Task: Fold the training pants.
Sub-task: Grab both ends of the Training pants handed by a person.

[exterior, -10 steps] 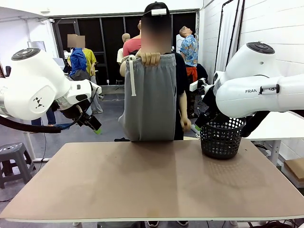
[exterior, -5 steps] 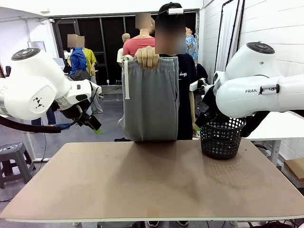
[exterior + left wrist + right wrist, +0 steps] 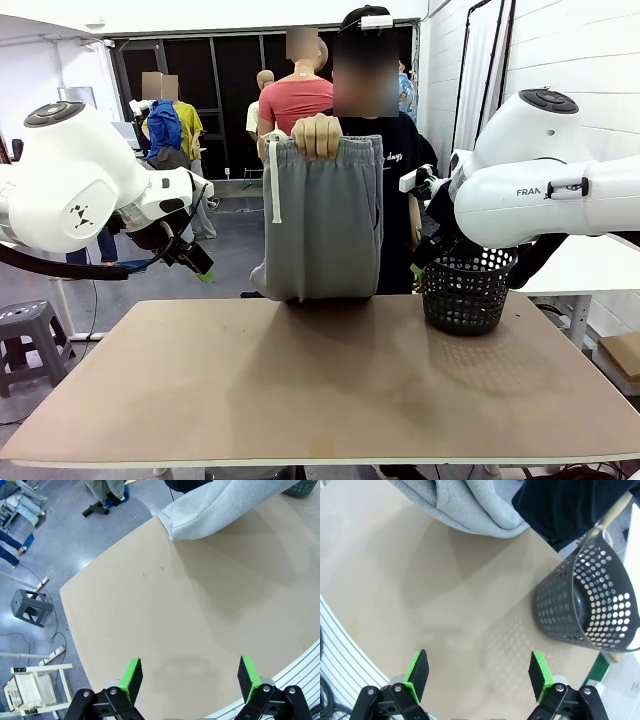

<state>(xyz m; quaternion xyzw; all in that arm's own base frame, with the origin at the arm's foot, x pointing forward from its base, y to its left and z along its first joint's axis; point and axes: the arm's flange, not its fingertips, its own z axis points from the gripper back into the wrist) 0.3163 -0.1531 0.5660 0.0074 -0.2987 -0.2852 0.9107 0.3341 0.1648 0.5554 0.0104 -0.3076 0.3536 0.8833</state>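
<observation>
A person at the far side of the table holds the light grey training pants [image 3: 325,225] up by the waistband with one hand [image 3: 317,134]. A white drawstring hangs at their left side. Their lower end touches the far table edge, seen too in the left wrist view [image 3: 220,507] and the right wrist view [image 3: 465,505]. My left gripper [image 3: 200,264] hovers high at the left, open, nothing between its green pads [image 3: 131,676]. My right gripper [image 3: 479,676] is open as well and holds nothing; it hangs above the table near the basket.
A black perforated basket [image 3: 466,290] stands at the far right of the brown table [image 3: 320,390], also in the right wrist view [image 3: 585,605]. People stand in the background behind the person. A grey stool [image 3: 31,607] sits on the floor left of the table.
The person has shifted slightly to the right with the pants and lowered them a little, so the bottom fold rests nearer the table edge. Neither arm has moved.
</observation>
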